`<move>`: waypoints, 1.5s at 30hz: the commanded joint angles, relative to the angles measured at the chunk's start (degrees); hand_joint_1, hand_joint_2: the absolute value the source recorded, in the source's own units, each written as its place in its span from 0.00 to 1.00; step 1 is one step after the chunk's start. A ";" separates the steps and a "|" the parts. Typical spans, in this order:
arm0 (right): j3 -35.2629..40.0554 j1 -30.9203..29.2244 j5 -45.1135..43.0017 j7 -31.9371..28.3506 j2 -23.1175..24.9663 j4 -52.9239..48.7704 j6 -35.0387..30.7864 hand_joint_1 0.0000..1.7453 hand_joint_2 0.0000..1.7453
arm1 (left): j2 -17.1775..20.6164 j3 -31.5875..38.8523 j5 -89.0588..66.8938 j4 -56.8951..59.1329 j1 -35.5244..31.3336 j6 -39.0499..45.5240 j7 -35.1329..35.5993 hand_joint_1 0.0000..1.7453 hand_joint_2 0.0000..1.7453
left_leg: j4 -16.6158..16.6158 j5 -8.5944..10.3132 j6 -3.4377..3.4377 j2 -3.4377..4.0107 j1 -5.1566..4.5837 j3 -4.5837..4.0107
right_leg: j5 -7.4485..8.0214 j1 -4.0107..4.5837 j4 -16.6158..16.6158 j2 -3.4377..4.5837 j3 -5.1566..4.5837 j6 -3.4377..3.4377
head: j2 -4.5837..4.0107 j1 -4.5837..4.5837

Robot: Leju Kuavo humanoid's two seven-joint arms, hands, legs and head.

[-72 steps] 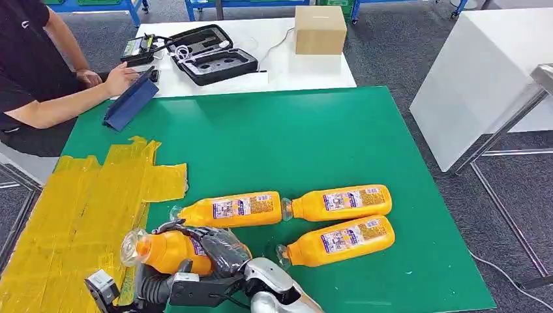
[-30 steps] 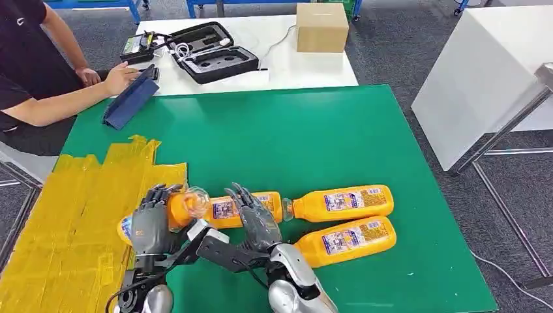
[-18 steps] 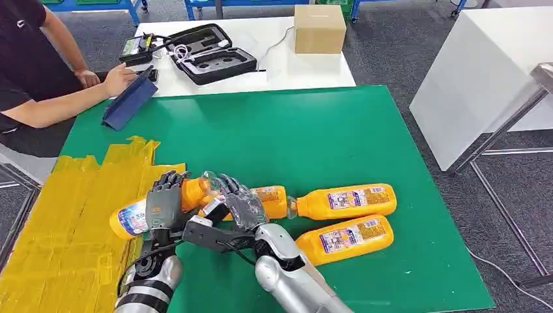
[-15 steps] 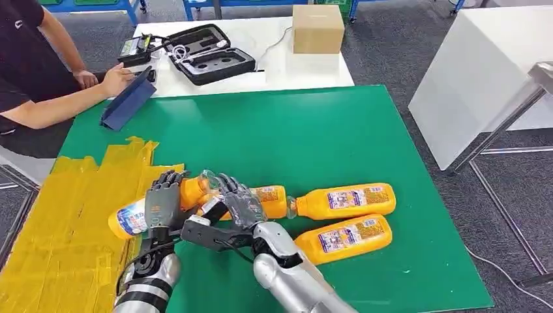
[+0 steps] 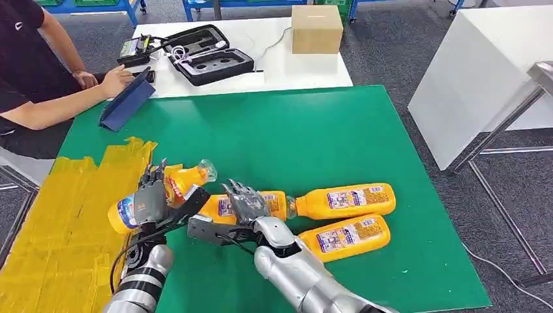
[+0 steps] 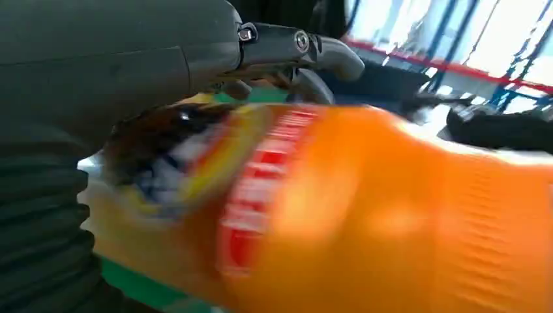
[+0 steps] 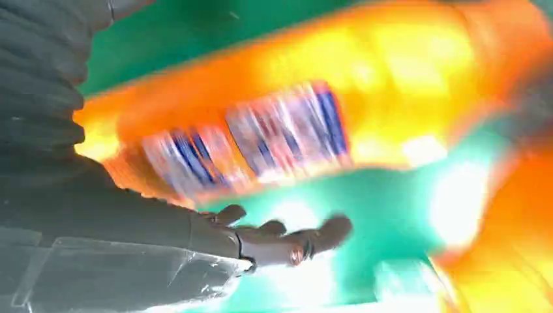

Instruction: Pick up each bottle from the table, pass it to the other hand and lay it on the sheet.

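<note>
A brown cardboard box (image 5: 317, 29) and an open black foam-lined case (image 5: 210, 56) sit on the white tabletop (image 5: 280, 68); a person's hand (image 5: 119, 79) touches a blue tablet cover (image 5: 126, 99).

Left hand (image 5: 151, 197) open, right hand (image 5: 242, 201) spread.

4 orange plastic bottles: 1 (image 5: 160, 192) over the yellow taped sheet (image 5: 65, 222), 3 (image 5: 251, 205) (image 5: 343, 201) (image 5: 345, 237) lying beside the sheet. 1 brown cardboard box (image 5: 316, 29), 1 open black case (image 5: 209, 55).
</note>
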 commanded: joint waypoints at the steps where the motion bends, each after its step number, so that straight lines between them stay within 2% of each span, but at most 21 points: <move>1: 0.74 -4.39 1.41 1.64 -2.13 10.39 2.42 0.00 1.00 | 1.27 3.00 2.86 7.04 -2.55 -2.78 -0.38 0.00 0.00 | -0.03 0.02 0.02 0.03 -0.03 -0.01 | 0.02 -0.03 -0.04 -0.04 0.02 0.03 | 0.00 0.02; 6: 0.74 -4.39 1.41 1.64 -2.13 10.39 2.42 0.00 1.00 | 1.27 3.00 2.86 7.04 -2.55 -2.78 -0.38 0.00 0.00 | -0.01 0.08 0.00 -0.12 -0.01 -0.14 | 0.05 0.00 -0.10 -0.25 -0.03 0.02 | 0.00 0.02; 10: 3.11 -4.88 4.21 4.25 -2.10 14.41 8.58 0.00 1.00 | 1.12 2.58 7.14 6.97 -3.09 -5.88 -2.20 0.00 0.00 | 0.01 0.04 0.00 -0.25 -0.09 -0.11 | 0.02 -0.11 -0.06 -0.32 0.00 0.02 | 0.00 0.02; 12: 4.15 -4.81 5.20 4.83 -1.94 15.67 9.68 0.00 1.00 | 0.82 2.66 10.27 5.90 -2.99 -6.83 -3.90 0.00 0.00 | -0.02 0.12 -0.01 -0.24 -0.05 -0.20 | 0.11 -0.06 -0.17 -0.39 -0.02 0.02 | 0.00 0.02; 14: 4.77 -4.96 5.98 6.01 -1.93 16.36 9.97 0.00 1.00 | 0.25 3.31 16.68 2.96 -1.92 -9.63 -8.13 0.00 0.00 | -0.03 0.10 0.00 -0.34 -0.08 -0.09 | 0.07 -0.10 -0.17 -0.46 0.09 0.01 | 0.00 0.02; 24: 4.57 -5.17 5.88 6.25 -1.96 16.26 10.25 0.00 1.00 | 0.27 3.24 17.34 2.19 -1.54 -10.30 -8.32 0.00 0.00 | -0.01 0.10 0.03 -0.33 -0.12 0.14 | 0.04 -0.14 -0.13 -0.44 0.29 0.01 | 0.00 0.02; 28: 4.34 -5.36 7.24 10.75 -3.17 16.77 10.86 0.00 1.00 | -1.46 3.10 31.37 -9.01 3.07 -16.26 -15.67 0.00 0.00 | -0.02 0.12 0.04 -0.32 -0.07 0.11 | 0.08 -0.09 -0.20 -0.47 0.30 0.02 | 0.00 0.02; 29: 4.35 -5.40 8.01 12.25 -3.53 16.98 11.10 0.03 1.00 | -1.86 2.73 33.97 -12.44 4.60 -17.27 -16.42 0.00 0.00 | -0.02 0.09 0.05 -0.30 -0.11 0.18 | 0.04 -0.14 -0.16 -0.42 0.32 0.03 | 0.00 0.02; 30: 4.26 -5.30 8.96 13.59 -4.12 16.99 11.30 0.87 1.00 | -2.33 2.25 36.81 -16.75 6.64 -18.49 -17.08 0.00 0.00 | -0.01 0.07 0.05 -0.30 -0.11 0.21 | 0.03 -0.13 -0.15 -0.41 0.34 0.02 | 0.00 0.00; 31: 4.26 -5.19 10.04 15.26 -4.51 17.18 11.37 1.00 1.00 | -3.03 2.36 39.72 -20.00 8.10 -19.39 -17.57 0.00 0.00 | -0.03 0.13 0.05 -0.32 -0.07 0.11 | 0.09 -0.09 -0.23 -0.48 0.29 0.03 | 0.00 0.00; 37: 1.69 -3.72 11.56 16.04 -5.12 16.92 10.87 1.00 1.00 | -5.09 1.41 51.80 -31.81 13.87 -24.18 -20.31 0.00 0.00 | -0.01 0.16 0.07 -0.42 -0.07 0.05 | 0.10 -0.10 -0.25 -0.59 0.24 0.05 | 0.00 0.00; 42: -1.53 -3.47 11.53 18.15 -4.54 16.56 7.14 1.00 1.00 | -5.55 0.22 57.93 -37.37 16.67 -20.06 -21.74 0.00 0.00 | 0.00 0.11 0.06 -0.37 -0.12 0.21 | 0.04 -0.13 -0.20 -0.47 -0.18 0.03 | 0.00 0.00; 45: -4.51 -3.19 10.77 16.93 -4.66 15.75 4.39 1.00 1.00 | -5.55 0.17 63.27 -40.24 18.33 -18.33 -22.69 0.00 0.00 | 0.00 0.10 0.06 -0.34 -0.12 0.19 | 0.04 -0.13 -0.20 -0.45 -0.18 0.02 | 0.00 0.00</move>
